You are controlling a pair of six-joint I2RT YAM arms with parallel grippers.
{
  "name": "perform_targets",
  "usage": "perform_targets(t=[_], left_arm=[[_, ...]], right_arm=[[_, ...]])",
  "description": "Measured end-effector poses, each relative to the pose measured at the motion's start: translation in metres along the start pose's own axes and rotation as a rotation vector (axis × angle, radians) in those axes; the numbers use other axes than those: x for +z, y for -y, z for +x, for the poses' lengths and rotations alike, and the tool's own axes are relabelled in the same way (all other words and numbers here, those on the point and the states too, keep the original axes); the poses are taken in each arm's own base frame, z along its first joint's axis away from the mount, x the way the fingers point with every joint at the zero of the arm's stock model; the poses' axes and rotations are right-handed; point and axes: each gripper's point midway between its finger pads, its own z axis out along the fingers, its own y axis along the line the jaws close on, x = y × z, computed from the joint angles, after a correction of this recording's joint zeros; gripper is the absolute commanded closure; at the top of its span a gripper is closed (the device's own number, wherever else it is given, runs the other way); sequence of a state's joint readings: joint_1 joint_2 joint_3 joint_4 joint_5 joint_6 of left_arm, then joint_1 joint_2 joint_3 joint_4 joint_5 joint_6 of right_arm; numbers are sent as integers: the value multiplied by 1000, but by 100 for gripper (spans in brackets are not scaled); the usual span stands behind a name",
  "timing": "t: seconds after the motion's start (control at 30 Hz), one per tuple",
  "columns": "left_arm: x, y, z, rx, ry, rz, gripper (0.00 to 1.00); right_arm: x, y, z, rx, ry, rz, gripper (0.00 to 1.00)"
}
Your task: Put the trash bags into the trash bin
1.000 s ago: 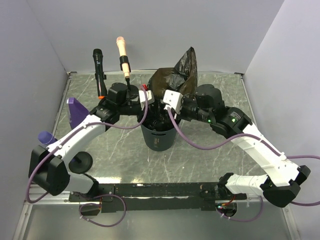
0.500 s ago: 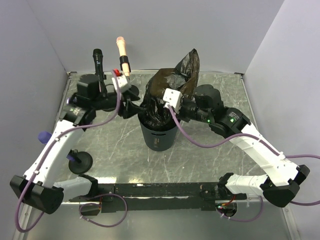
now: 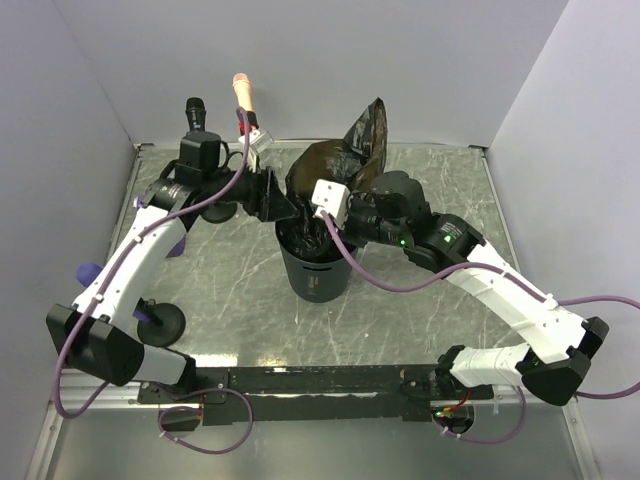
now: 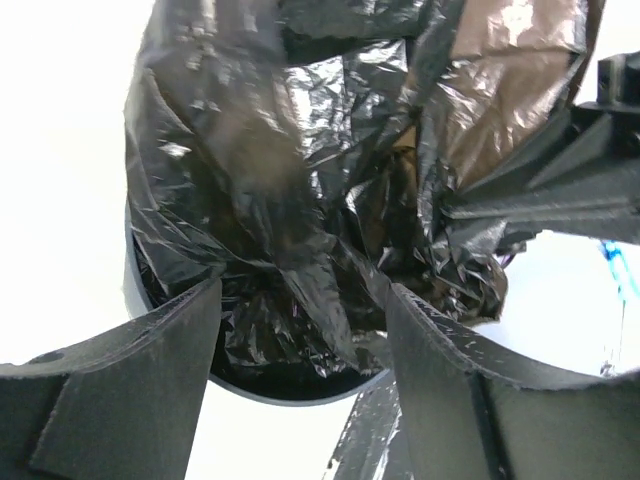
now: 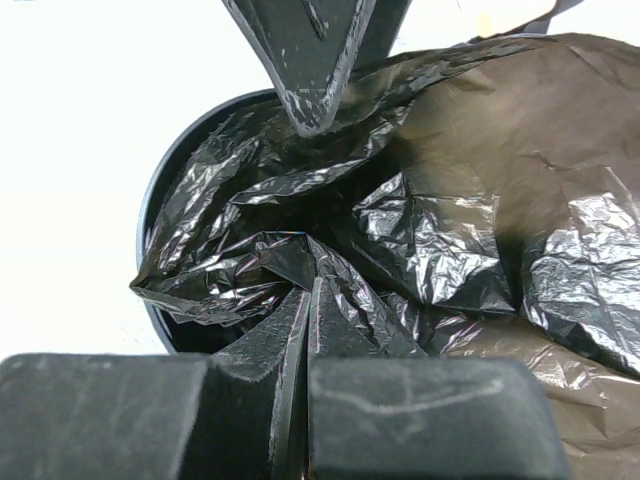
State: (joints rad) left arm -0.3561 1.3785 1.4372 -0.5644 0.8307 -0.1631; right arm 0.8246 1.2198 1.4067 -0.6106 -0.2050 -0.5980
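The trash bin (image 3: pixel 318 272) stands upright near the middle of the bench (image 3: pixel 430 300), between the two arms. A black trash bag (image 3: pixel 338 165) is partly stuffed into it: its lower folds fill the mouth of the bin, while a big crumpled part rises above the rim and leans toward the back right, ending in a peak.

The left hand (image 3: pixel 288 205) comes in from the left, level with the bin's rim, its jaws spread apart. From its own camera the left hand (image 4: pixel 305 295) has the trash bag (image 4: pixel 280 150) bunched just ahead of it, with a strip of film trailing down between the open fingers (image 4: pixel 130 400), and the curved rim of the trash bin (image 4: pixel 290 392) shows below.

The right hand (image 3: pixel 306 232) reaches in from the right and is just above the bin's mouth. In its wrist view the right hand (image 5: pixel 310 285) has its jaws pressed together, and the folds of the trash bag (image 5: pixel 450 200) gather to a pinch at its tips, so it seems clamped on the film. The rim of the trash bin (image 5: pixel 160 200) curves round on the left.

Behind the left arm stand a black microphone (image 3: pixel 195 110) and a pale pink microphone (image 3: pixel 243 85). A round black base (image 3: pixel 162 322) sits on the bench near the left arm's elbow.
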Motion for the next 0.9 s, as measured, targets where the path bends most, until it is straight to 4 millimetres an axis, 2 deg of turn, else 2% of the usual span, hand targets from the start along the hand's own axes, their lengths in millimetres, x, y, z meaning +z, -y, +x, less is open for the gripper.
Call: perform_targets(t=[0.17,0.2,0.23,0.43,0.67,0.8,0.9], left_arm=[[5,1,2,-40,-9,-19,64],[6,1,2,-42,-11,-23,75],[6,1,3,-44,-13,-25,97],[5,1,9,-30,-39,-30,99],[-23,8,1,11,-45,-68,99],[-42,27,15,9,-64,-50,99],[-52,38,30,8,-78,-42,99]], right_arm=[[0,4,-4,3,15,17,100],[0,4,-5,5,17,20,100],[0,4,-5,8,18,21,100],[0,5,-6,8,18,24,100],[-11,-9,-11,-8,59,-29,100],[-27,-20,-10,-54,91,-59,100],[-42,-34,0,-98,111,-78,100]])
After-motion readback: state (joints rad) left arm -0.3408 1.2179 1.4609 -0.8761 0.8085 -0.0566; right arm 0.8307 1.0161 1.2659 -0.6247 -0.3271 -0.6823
